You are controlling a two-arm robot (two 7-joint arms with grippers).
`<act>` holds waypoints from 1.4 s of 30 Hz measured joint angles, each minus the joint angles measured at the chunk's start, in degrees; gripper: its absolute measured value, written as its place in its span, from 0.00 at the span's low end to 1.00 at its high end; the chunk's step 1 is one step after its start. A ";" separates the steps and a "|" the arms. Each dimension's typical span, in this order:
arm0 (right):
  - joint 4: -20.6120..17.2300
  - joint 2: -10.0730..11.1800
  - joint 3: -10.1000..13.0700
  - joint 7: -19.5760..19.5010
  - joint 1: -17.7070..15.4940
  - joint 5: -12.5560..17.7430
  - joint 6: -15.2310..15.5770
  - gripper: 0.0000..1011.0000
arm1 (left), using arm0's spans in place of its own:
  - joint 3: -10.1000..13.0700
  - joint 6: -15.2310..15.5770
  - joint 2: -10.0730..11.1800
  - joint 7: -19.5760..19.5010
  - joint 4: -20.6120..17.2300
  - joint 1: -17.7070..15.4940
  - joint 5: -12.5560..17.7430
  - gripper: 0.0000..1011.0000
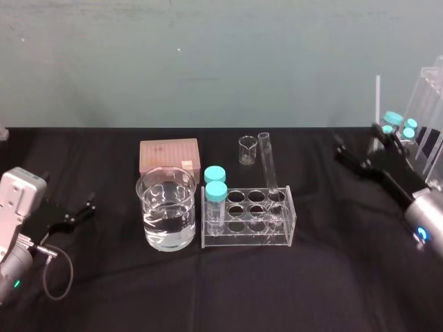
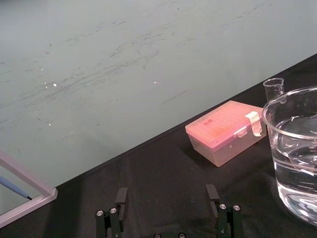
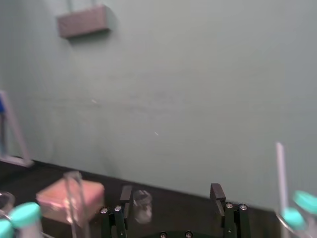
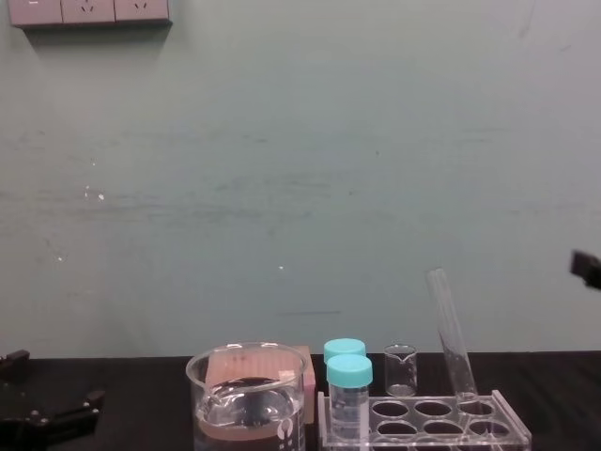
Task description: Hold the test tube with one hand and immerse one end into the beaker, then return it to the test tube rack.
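1. A pink lidded plastic box (image 1: 169, 155) sits toward the back of the black tablecloth (image 1: 332, 277), with pale tape over one lid edge.
2. A tiny clear beaker (image 1: 247, 150) stands upright to the box's right, apart from it.
3. Two teal-capped vials (image 1: 216, 192) stand upright, one just behind the other.
4. At the far right, more teal-capped jars (image 1: 394, 119) cluster beside a slanted clear acrylic stand (image 1: 429, 90).
5. White wall sockets (image 4: 89, 10) sit high on the pale green wall (image 4: 300, 188).

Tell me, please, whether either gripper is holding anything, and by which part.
Nothing is held. The left gripper and the right gripper are both open and empty; the test tube leans in the test tube rack, untouched.
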 joint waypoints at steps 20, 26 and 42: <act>0.57 -0.97 1.07 -2.51 -2.30 -2.13 2.39 0.99 | 0.00 0.00 0.00 0.00 0.00 0.00 0.00 0.99; 0.53 -0.94 1.09 -2.51 -2.27 -2.03 2.27 0.99 | 0.00 0.00 0.00 0.00 0.00 0.00 0.00 0.99; 0.48 -0.87 1.09 -2.48 -2.25 -1.88 2.16 0.99 | 0.00 0.00 0.00 0.00 0.00 0.00 0.00 0.99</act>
